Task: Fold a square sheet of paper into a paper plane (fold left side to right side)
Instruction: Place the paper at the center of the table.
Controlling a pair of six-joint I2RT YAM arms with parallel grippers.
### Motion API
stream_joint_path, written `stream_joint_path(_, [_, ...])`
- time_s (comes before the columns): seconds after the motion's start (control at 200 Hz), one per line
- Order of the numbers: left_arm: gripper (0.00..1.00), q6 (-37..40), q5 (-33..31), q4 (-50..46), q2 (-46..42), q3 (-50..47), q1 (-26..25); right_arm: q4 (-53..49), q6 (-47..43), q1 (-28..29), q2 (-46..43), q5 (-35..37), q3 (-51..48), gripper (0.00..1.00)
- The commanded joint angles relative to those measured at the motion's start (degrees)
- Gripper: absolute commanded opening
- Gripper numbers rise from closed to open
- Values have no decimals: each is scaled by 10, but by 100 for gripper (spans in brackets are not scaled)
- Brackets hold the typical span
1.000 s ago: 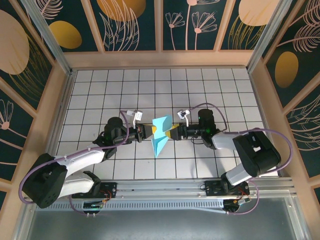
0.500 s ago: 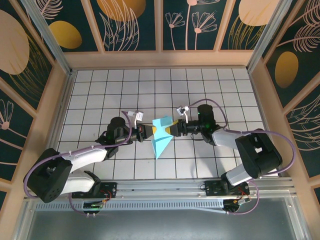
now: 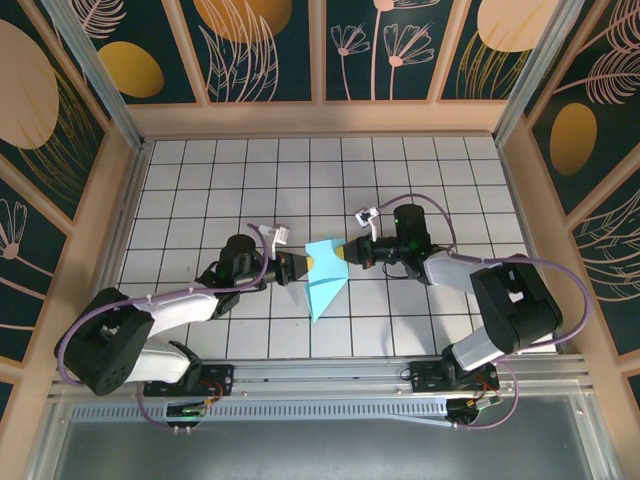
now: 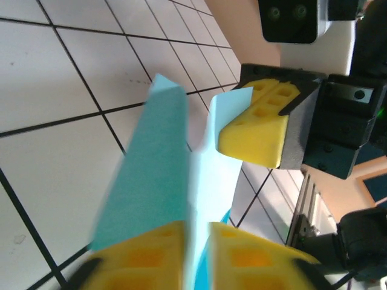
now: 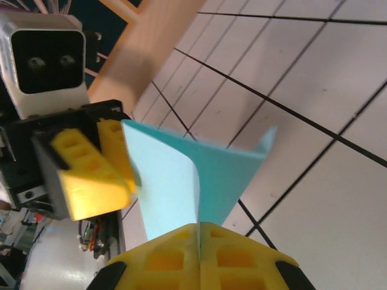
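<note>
The paper plane [image 3: 325, 277] is a folded, pointed piece of turquoise-blue paper held above the tiles at mid-table, its tip pointing toward the near edge. My left gripper [image 3: 298, 267] is opening around its left wing, and in the left wrist view the paper plane [image 4: 157, 163] runs up from between the yellow pads of that gripper [image 4: 196, 251]. My right gripper [image 3: 350, 255] is shut on the right wing. The right wrist view has the paper plane [image 5: 175, 181] pinched in the closed right gripper [image 5: 199, 244]. The two grippers face each other, a finger's width apart.
White tiled floor [image 3: 200, 180] stretches all round, bounded by wooden walls [image 3: 320, 118] at the back and sides. A metal rail [image 3: 330, 380] with the arm bases runs along the near edge.
The right gripper has shifted slightly toward the back. The wings have spread lower and flatter between the grippers.
</note>
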Motion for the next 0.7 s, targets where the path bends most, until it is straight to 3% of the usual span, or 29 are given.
stream_joint_path(0.0, [38, 17, -40, -26, 0, 8, -3, -39, 4, 1, 26, 36, 19, 0])
stream_joint_path(0.095, [47, 29, -98, -64, -20, 7, -3, -49, 23, 3, 48, 59, 20, 0])
stream_joint_path(0.245, [51, 59, -159, -141, -54, 19, -3, -76, 61, 6, 47, 99, 26, 0])
stream_joint_path(0.45, [54, 105, -186, -258, -54, 68, -6, -165, 103, 6, 40, 129, 67, 0])
stream_joint_path(0.696, [56, 126, -247, -317, -57, 115, -78, -269, 157, 6, 35, 175, 116, 0])
